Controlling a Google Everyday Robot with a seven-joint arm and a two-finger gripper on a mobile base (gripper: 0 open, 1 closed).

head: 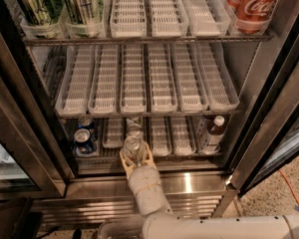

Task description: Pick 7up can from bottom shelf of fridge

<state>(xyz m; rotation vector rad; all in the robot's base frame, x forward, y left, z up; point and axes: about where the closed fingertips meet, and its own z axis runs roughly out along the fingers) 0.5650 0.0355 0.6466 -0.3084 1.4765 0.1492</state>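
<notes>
The fridge (35,133) stands open before me, steel-framed, with wire racks and white slotted trays. On the bottom shelf (162,151) the 7up can (132,148), greenish-silver with a silver top, sits at the front of the middle lane. My gripper (134,158) reaches up from below, its cream fingers (148,156) closed on both sides of the can. A second can top shows just behind it in the same lane.
Dark blue cans (83,139) stand at the bottom shelf's left. A white-capped brown bottle (213,133) stands at its right. Green cans (79,4) and a red Coca-Cola can (254,4) sit on the top shelf. The glass door (284,108) hangs open at right.
</notes>
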